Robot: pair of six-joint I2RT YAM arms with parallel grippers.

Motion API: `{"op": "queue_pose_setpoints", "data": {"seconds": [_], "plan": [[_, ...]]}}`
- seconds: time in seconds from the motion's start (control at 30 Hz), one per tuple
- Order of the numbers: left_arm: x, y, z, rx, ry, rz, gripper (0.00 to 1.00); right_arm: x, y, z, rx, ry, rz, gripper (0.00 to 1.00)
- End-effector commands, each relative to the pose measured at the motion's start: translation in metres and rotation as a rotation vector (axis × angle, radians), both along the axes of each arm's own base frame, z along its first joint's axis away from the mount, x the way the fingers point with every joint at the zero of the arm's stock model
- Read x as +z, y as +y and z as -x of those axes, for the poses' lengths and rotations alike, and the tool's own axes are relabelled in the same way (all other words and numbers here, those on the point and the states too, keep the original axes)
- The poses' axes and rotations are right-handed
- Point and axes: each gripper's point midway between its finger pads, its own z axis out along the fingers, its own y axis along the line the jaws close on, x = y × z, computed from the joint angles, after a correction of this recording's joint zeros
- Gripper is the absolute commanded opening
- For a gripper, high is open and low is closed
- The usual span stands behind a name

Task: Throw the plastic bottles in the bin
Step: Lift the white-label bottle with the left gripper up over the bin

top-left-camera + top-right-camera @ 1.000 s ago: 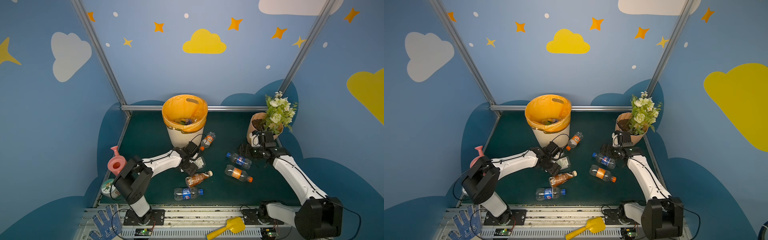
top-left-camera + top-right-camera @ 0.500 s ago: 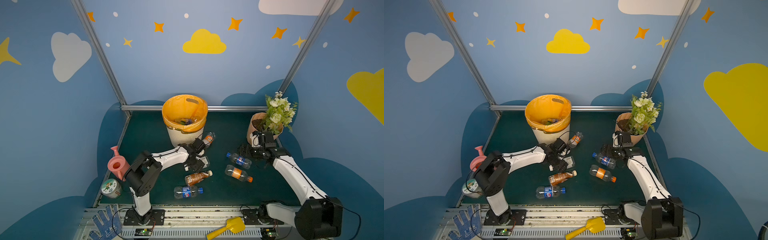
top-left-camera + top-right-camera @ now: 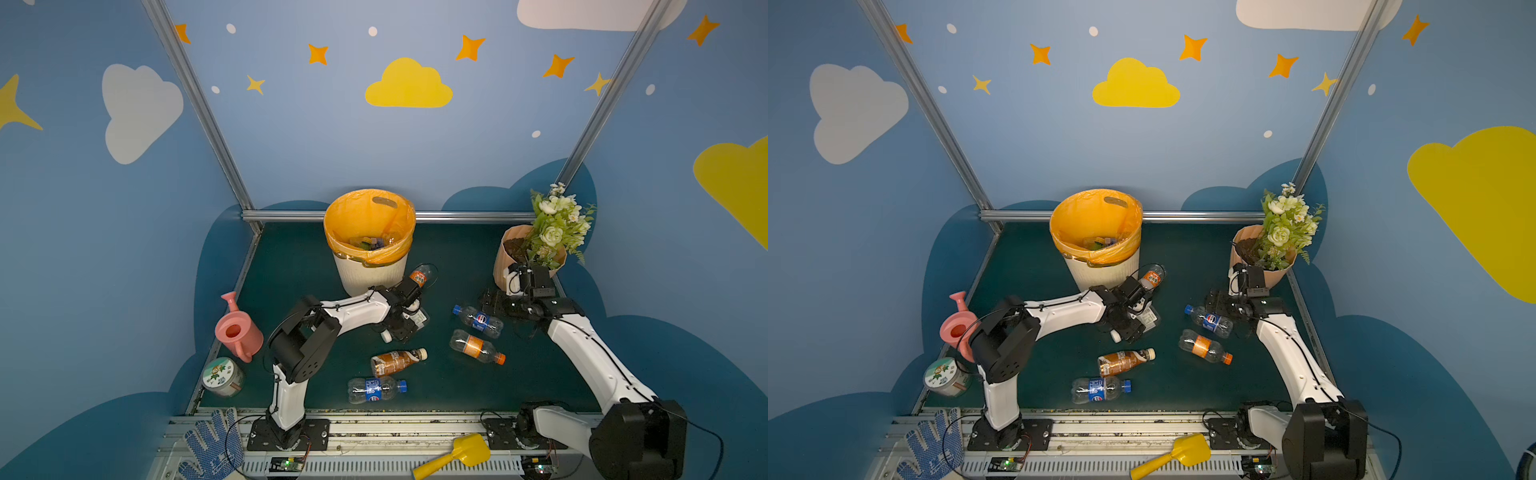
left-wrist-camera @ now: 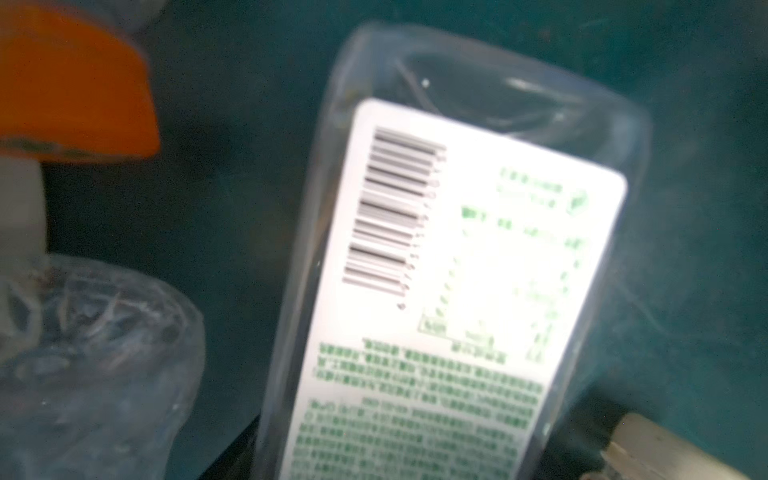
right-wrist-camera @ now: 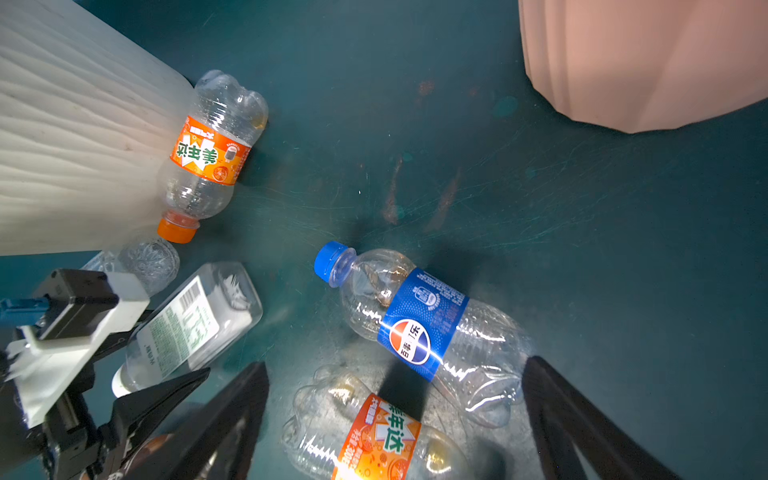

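My left claw (image 3: 402,328) straddled the square clear bottle (image 5: 195,324) lying near the bin (image 3: 370,278); whether it pinched, I could not tell. My right claw (image 5: 395,363) stood spread wide over the blue-labelled bottle (image 5: 419,328), near the flower pot (image 5: 644,62).

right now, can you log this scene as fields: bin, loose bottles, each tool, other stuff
bin: cream, orange liner, upright at the back of the mat
loose bottles: at least six lying on the mat, including brown bottle and front blue-label bottle; orange-label bottle rests against the bin
left tool: jaws astride the square clear bottle, grip unclear
right tool: open above the far blue-label bottle
other: watering can, jar, flower pot, yellow scoop, glove
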Motion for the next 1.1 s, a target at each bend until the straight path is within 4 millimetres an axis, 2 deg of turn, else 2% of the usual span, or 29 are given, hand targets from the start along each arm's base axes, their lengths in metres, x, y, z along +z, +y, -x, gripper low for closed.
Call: {"op": "queue_pose_setpoints", "data": {"seconds": [0.0, 0.17, 0.27, 0.37, 0.47, 0.57, 0.6, 0.73, 0.83, 0.93, 1.0, 1.07], "plan": [[0.014, -0.011, -0.005, -0.017, -0.027, 0.037, 0.73, -0.003, -0.005, 0.008, -0.007, 0.012, 0.011, 0.93], [0.041, -0.022, -0.014, -0.029, -0.087, 0.087, 0.65, -0.003, -0.006, 0.008, -0.012, 0.013, 0.008, 0.93], [0.071, -0.030, -0.019, -0.034, -0.145, 0.145, 0.61, -0.004, -0.006, 0.008, -0.014, 0.013, 0.010, 0.93], [0.111, -0.039, -0.020, -0.041, -0.211, 0.230, 0.58, -0.003, -0.007, 0.008, -0.018, 0.010, 0.012, 0.94], [0.160, -0.044, -0.017, -0.037, -0.294, 0.333, 0.55, -0.004, -0.008, 0.008, -0.019, 0.010, 0.014, 0.93], [0.223, -0.044, -0.008, -0.047, -0.429, 0.468, 0.54, -0.004, -0.008, 0.007, -0.020, 0.008, 0.012, 0.93], [0.250, -0.042, -0.003, -0.053, -0.500, 0.519, 0.54, -0.003, -0.008, 0.007, -0.020, 0.006, 0.012, 0.93], [0.370, -0.018, 0.028, -0.074, -0.892, 0.709, 0.53, -0.002, -0.008, 0.005, -0.021, 0.003, 0.009, 0.93], [0.441, 0.019, 0.051, -0.049, -1.138, 0.825, 0.52, -0.002, -0.007, 0.005, -0.018, 0.003, 0.002, 0.93], [0.486, 0.051, 0.064, -0.005, -1.300, 0.870, 0.49, -0.001, -0.005, 0.004, -0.014, 0.001, -0.010, 0.93], [0.499, 0.061, 0.061, 0.020, -1.354, 0.835, 0.50, -0.001, -0.003, 0.004, -0.008, 0.000, -0.019, 0.93], [0.506, 0.068, 0.046, 0.108, -1.354, 0.807, 0.50, 0.000, -0.001, 0.004, 0.000, -0.001, -0.029, 0.93]]}}
